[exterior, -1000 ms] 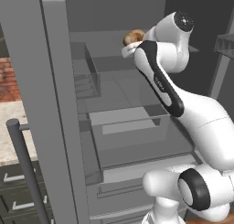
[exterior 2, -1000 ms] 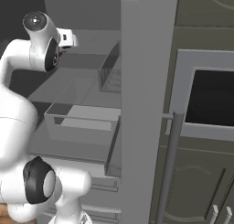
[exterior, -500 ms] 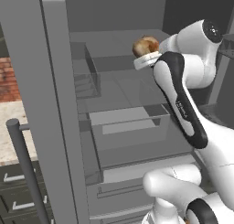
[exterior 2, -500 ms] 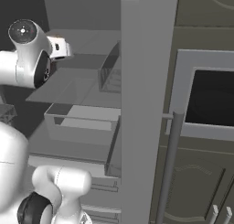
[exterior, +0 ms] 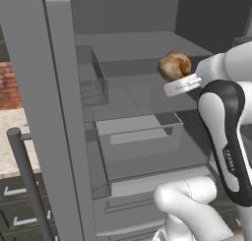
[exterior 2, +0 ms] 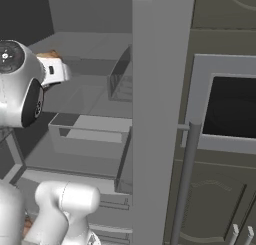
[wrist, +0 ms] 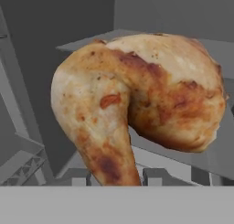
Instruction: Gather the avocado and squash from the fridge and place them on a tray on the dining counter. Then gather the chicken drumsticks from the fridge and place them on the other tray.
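Note:
A golden-brown chicken drumstick (wrist: pixel 137 95) looms close in the hand view, its thin bone end down between my two dark fingertips (wrist: pixel 155 176). My gripper (wrist: pixel 116 177) is shut on it. In the left base view the drumstick (exterior: pixel 173 67) hangs in front of the open fridge's upper shelf (exterior: pixel 138 43), just above the white hand of my gripper (exterior: pixel 179 81). From the right base view, a sliver of the drumstick (exterior 2: pixel 49 54) peeks out behind the hand (exterior 2: pixel 56 71) at the left.
The fridge door (exterior: pixel 34 112) stands open at the left with its dark bar handle (exterior: pixel 27 186). Inside the fridge are grey shelves, a wire rack (exterior: pixel 93 87) and a pulled-out drawer (exterior: pixel 140 132). An oven front (exterior 2: pixel 230 114) lies right of the door (exterior 2: pixel 155 114).
The arm has drawn back out of the fridge with the drumstick held, carrying it right and lower in the left base view. The fridge itself has not shifted.

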{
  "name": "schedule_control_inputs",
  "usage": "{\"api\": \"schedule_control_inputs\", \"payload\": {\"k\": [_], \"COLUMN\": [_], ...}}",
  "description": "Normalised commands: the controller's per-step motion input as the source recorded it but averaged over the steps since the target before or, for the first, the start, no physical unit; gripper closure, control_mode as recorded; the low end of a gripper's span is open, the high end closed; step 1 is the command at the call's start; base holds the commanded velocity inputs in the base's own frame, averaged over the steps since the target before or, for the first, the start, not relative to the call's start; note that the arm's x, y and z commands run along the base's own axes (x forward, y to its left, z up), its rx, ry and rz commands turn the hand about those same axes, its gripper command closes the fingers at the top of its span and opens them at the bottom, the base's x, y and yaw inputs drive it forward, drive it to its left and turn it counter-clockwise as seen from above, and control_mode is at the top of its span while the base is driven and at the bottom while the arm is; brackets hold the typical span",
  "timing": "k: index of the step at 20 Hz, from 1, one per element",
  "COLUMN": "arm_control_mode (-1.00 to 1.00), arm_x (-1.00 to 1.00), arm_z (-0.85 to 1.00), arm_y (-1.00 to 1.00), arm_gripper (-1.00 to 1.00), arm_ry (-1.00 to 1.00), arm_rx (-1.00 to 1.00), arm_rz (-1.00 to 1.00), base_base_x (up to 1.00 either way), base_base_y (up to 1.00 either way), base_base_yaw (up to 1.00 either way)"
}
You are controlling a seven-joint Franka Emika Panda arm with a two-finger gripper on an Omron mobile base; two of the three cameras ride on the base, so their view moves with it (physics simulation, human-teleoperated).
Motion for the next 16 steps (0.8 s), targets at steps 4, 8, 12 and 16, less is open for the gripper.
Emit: {"api": "schedule_control_inputs", "payload": {"k": [4, 8, 12, 16], "arm_control_mode": [-1.0, -1.0, -1.0, -1.0], "arm_x": [-0.77, -0.77, -0.68, -0.27], "arm_z": [-0.12, -0.15, -0.17, -0.06], "arm_y": [0.0, 0.0, 0.0, 0.0], "arm_gripper": [1.0, 1.0, 1.0, 1.0], "arm_ry": [0.06, 0.03, 0.0, 0.0], "arm_rx": [-0.01, -0.01, -0.01, -0.01], "arm_rz": [0.01, 0.0, 0.0, 0.0], "base_base_x": [0.0, 0.0, 0.0, 0.0], "base_base_y": [0.0, 0.0, 0.0, 0.0], "base_base_yaw": [0.0, 0.0, 0.0, 0.0]}}
